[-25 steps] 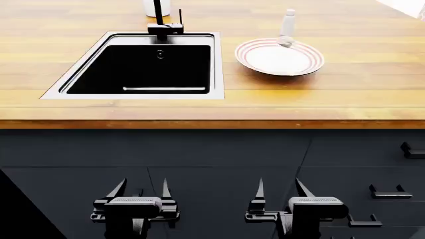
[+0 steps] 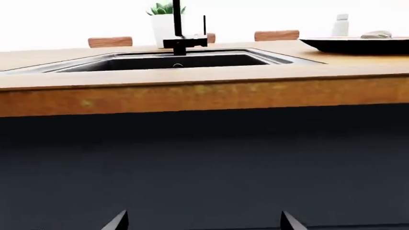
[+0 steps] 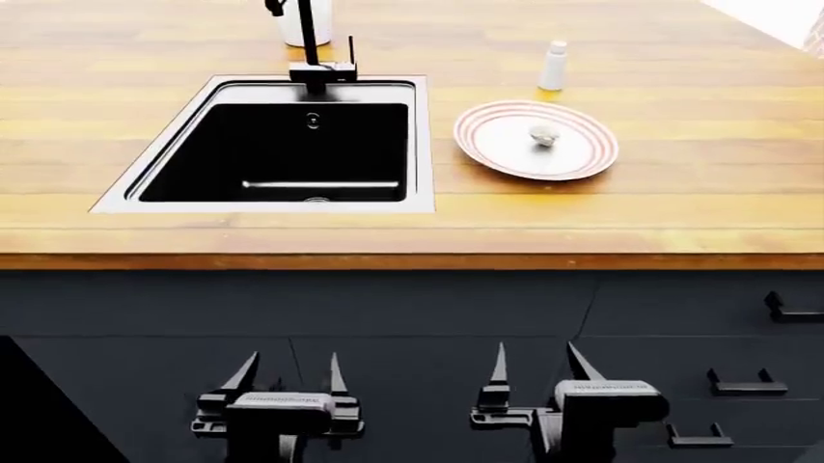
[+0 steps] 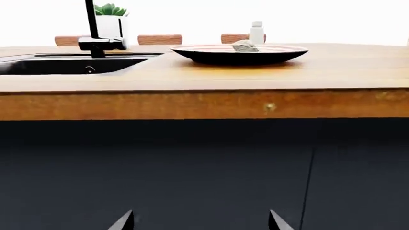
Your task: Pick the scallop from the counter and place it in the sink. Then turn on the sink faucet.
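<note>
Still untouched, the scallop (image 3: 545, 135) lies on the red-rimmed white plate (image 3: 489, 154) on the counter (image 3: 644, 212), just beside the sink (image 3: 423, 145), as both arms hang low before the dark cabinet fronts (image 3: 412, 318). Nothing of the task looks done: the basin holds no shell, and no water shows at the sink faucet (image 3: 309, 39). Both the left gripper (image 3: 286, 374) and right gripper (image 3: 541, 365) stand spread and empty. Small and cream-grey, the shell is a low ribbed mound, with a white shaker (image 3: 554, 66) behind it.
</note>
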